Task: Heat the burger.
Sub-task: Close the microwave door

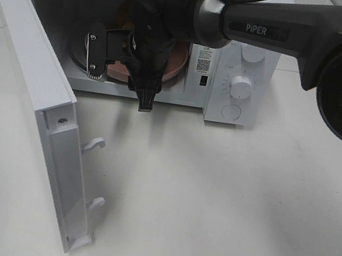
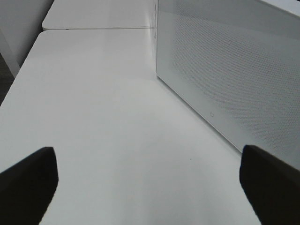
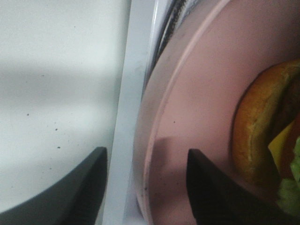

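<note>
The burger point(image 3: 258, 126) lies on a pink plate point(image 3: 197, 93) inside the open microwave point(image 1: 245, 55); its golden bun, yellow cheese and green lettuce show in the right wrist view. In the exterior view my right arm hides the burger, and only part of the plate point(image 1: 176, 63) shows. My right gripper point(image 3: 146, 152) reaches into the oven cavity. Its jaws stand apart on either side of the plate's near rim, with a gap to the rim, so it is open. My left gripper point(image 2: 150, 187) is wide open over bare table with nothing between its fingers.
The microwave door point(image 1: 34, 79) is swung fully out to the left, with two latch hooks point(image 1: 92, 144) jutting from its edge. Control knobs point(image 1: 240, 86) sit on the oven's right panel. The left wrist view shows a perforated white wall point(image 2: 225, 75) beside the left gripper.
</note>
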`<state>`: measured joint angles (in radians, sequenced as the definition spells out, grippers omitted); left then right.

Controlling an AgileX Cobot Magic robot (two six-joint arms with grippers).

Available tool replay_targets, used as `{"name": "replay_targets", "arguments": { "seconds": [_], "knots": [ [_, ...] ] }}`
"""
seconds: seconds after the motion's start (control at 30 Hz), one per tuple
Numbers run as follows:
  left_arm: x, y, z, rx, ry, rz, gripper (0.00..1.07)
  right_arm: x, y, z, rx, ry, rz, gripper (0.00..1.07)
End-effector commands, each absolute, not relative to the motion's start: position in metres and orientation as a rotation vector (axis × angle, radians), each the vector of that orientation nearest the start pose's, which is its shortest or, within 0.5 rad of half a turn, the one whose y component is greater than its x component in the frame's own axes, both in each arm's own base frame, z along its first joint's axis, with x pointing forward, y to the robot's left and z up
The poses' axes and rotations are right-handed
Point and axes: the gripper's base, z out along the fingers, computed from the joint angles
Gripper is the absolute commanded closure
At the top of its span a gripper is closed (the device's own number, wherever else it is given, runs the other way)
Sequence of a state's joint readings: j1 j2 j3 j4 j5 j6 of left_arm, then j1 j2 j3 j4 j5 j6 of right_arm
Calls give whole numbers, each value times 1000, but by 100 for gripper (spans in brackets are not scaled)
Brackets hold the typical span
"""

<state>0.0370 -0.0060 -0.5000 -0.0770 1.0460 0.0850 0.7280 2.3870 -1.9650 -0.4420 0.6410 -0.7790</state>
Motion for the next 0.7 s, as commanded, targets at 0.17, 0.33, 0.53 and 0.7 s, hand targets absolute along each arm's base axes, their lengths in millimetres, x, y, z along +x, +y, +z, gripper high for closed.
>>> {"name": "replay_targets", "arguments": {
  "seconds": [0.17,0.33,0.53,0.7],
  "knots": [
    [-7,-7,278,43,1997,-26,9,407,332,170,-1914,1578,-461,45],
    [-7,-7,278,43,1997,-26,9,400,328,175,-1914,1561,-450,42],
    [-7,-7,278,43,1997,-26,9,385,317,183,-1918,1525,-430,34],
    [-7,-7,278,43,1997,-26,9,374,309,188,-1926,1515,-420,31]
  ]
}}
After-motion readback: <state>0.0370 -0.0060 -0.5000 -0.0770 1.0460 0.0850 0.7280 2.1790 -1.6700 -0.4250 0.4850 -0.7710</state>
